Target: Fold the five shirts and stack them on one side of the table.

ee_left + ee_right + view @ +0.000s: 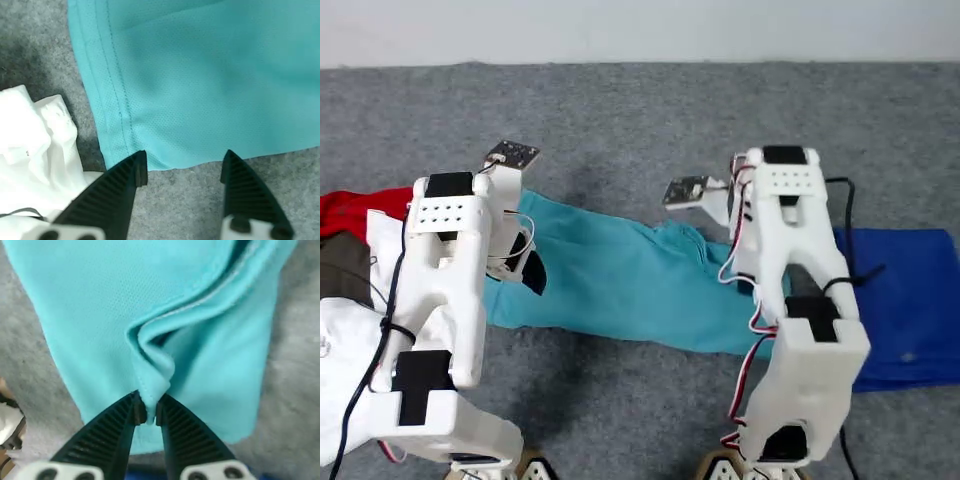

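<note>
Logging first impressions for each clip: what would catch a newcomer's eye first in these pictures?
The teal shirt lies spread across the middle of the grey table, between the arms. The right hand is shut on a pinched-up fold of it; the left hand hangs open over its hem, beside a crumpled white shirt. A blue shirt lies flat on the right arm's side.

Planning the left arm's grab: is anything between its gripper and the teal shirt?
Nothing visible. The left gripper is open directly over the teal shirt at its edge; the white shirt lies beside it, not between them.
</note>
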`<state>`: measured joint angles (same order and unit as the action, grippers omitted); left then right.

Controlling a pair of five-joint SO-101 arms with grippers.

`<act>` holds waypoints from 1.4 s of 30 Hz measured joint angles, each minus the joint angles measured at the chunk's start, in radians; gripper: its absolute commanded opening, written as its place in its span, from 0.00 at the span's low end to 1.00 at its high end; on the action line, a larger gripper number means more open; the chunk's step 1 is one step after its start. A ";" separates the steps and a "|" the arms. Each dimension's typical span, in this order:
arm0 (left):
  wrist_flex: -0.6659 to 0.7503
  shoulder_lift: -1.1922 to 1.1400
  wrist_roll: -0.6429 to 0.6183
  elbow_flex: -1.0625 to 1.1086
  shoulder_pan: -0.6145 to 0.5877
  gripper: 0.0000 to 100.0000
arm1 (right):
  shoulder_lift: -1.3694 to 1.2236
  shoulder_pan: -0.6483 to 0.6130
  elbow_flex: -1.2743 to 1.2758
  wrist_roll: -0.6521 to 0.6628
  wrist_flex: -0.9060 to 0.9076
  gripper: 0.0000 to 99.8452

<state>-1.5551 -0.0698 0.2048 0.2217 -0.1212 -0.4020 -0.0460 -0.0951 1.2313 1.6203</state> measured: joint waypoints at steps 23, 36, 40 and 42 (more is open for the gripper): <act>-0.015 0.000 -0.017 -0.015 0.000 0.25 | 0.508 0.017 0.440 -0.559 -0.358 0.24; -0.014 -0.232 -0.310 -0.265 -0.057 0.25 | 0.572 0.069 0.595 -0.727 -0.354 0.24; 0.003 -0.370 -0.310 -0.370 -0.054 0.25 | 0.652 0.068 0.657 -0.727 -0.354 0.24; 0.003 -0.433 -0.310 -0.427 -0.068 0.25 | 0.694 0.066 0.690 -0.727 -0.354 0.24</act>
<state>-1.5520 -0.5025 -0.1051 -0.2048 -0.1887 0.2915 0.0199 0.5953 0.5040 1.2658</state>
